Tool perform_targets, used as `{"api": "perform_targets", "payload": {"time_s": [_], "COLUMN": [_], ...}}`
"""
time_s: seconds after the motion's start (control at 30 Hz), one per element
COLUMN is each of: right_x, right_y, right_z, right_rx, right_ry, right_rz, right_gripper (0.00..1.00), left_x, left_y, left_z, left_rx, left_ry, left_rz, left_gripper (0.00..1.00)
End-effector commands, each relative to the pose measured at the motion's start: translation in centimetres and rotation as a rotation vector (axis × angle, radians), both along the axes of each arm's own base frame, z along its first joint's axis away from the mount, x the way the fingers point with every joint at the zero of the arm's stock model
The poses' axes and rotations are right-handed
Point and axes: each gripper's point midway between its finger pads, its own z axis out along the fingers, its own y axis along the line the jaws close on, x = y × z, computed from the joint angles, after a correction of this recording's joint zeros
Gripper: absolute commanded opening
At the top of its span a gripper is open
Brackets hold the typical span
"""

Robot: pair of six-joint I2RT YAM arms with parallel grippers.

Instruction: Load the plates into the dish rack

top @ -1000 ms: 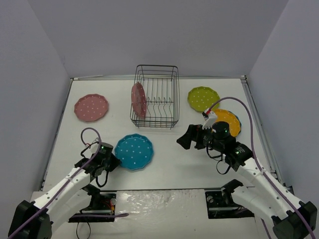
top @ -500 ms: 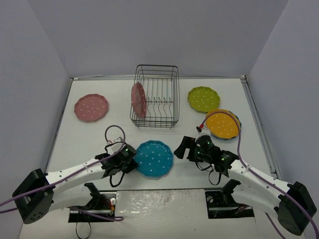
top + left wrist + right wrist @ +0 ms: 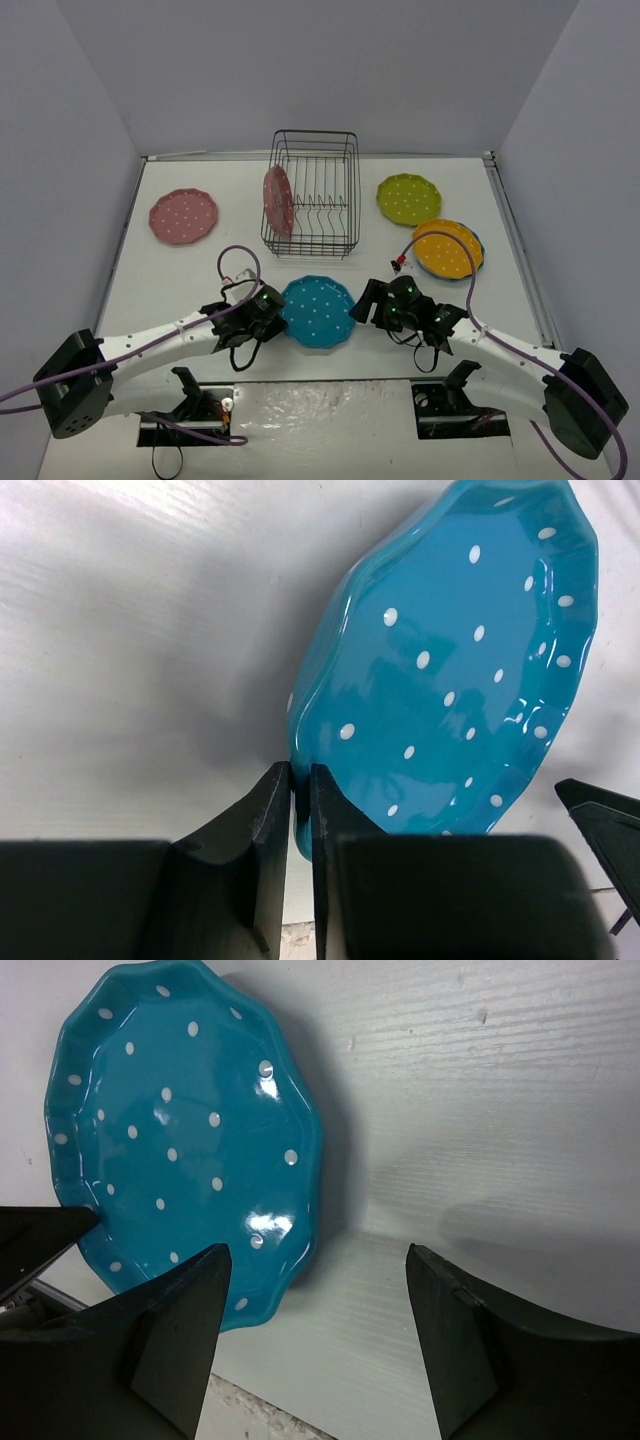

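Left of the black wire dish rack, well apart from it, a pink scalloped plate with white dots lies flat on the white table. The left arm stretches low across the near table, reaching rightward in front of the rack. The left gripper has its fingers pressed together on the left rim of a blue scalloped dotted plate, and the wrist view shows the rim pinched between them. This blue plate sits just in front of the rack. A second pink dotted plate stands on edge at the rack's left end. The right arm also lies low, reaching leftward. The right gripper has its jaws spread, just beside the blue plate's right edge without holding it. Right of the rack lies a lime green dotted plate. Nearer the arms, an orange dotted plate rests on another blue plate.
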Motion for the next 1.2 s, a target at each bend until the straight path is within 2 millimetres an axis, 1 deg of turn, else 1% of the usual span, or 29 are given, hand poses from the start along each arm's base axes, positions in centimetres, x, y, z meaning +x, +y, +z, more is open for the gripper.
{"api": "perform_targets", "payload": {"time_s": [0.0,0.13,0.23,0.37,0.5,0.6,0.8,0.9,0.93,1.07,1.17], "right_x": [0.9,0.5,0.0,-0.4,-0.7,-0.7,-0.9,-0.9,-0.9,-0.7,-0.7], "right_y": [1.5,1.2,1.1,1.1,1.5,1.9,2.1,2.1,2.1,2.0,2.0], "right_z": [1.6,1.1,0.5,0.2,0.3,0.7,0.8,0.7,0.7,0.8,0.5], "right_rx": [0.085,0.105,0.116,0.149,0.206,0.241,0.31,0.311,0.312,0.317,0.328], "right_ry": [-0.022,0.013,0.036,0.052,0.064,0.062,0.073,0.078,0.077,0.066,0.071], "right_rz": [-0.027,-0.063,-0.071,-0.089,-0.096,-0.097,-0.133,-0.141,-0.14,-0.151,-0.167], "right_gripper": [0.68,0.69,0.72,0.72,0.72,0.72,0.72,0.72,0.72,0.72,0.72], "left_x": [3.3,3.5,3.7,3.8,4.0,3.9,3.8,4.0,4.1,4.2,4.2], "left_y": [-5.0,-5.6,-5.7,-5.9,-6.7,-6.9,-7.5,-7.9,-8.2,-8.3,-8.0], "left_z": [6.5,7.0,7.4,7.8,7.9,7.8,7.7,7.9,8.4,9.2,9.0], "left_rx": [-0.246,-0.265,-0.299,-0.332,-0.374,-0.381,-0.42,-0.444,-0.466,-0.468,-0.469], "left_ry": [-0.14,-0.149,-0.156,-0.166,-0.158,-0.154,-0.15,-0.153,-0.161,-0.18,-0.183], "left_rz": [0.063,0.08,0.116,0.148,0.15,0.15,0.168,0.175,0.173,0.166,0.18], "left_gripper": [0.0,0.0,0.0,0.0,0.0,0.0,0.0,0.0,0.0,0.0,0.0]}}
